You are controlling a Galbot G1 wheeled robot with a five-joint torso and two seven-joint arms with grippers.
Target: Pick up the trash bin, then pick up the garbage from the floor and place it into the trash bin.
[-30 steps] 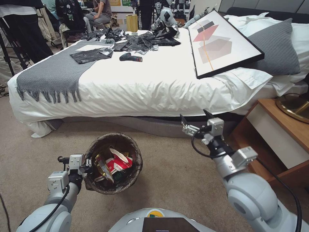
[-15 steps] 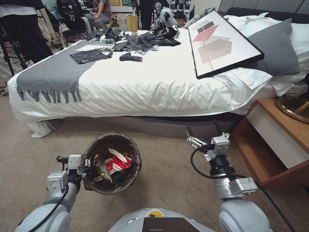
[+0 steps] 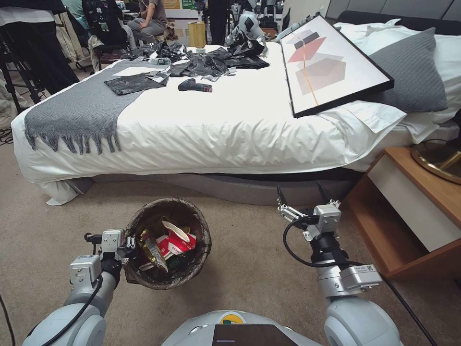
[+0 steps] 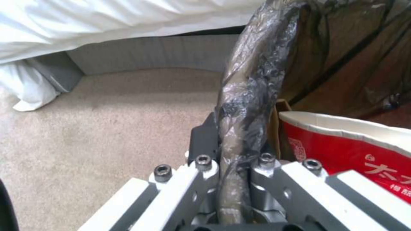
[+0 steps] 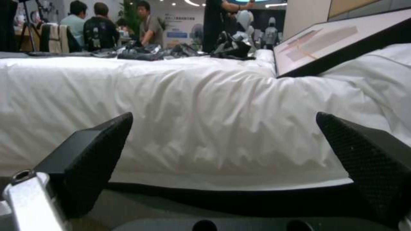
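Pale grey rounded arms, black cables looping along each. Left gripper (image 3: pixel 128 248): white plates, hex screws, black fingers (image 4: pixel 205 141). Right gripper (image 3: pixel 301 196): black textured pads (image 5: pixel 102 150). Yellow-green badge on chest (image 3: pixel 232 318).

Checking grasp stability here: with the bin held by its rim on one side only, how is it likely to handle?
The trash bin probably tilts away from the left claw, pinched at one rim spot. The bag-covered rim looks slick, so slipping seems possible. Its cups and wrappers look light, so the load is likely small.
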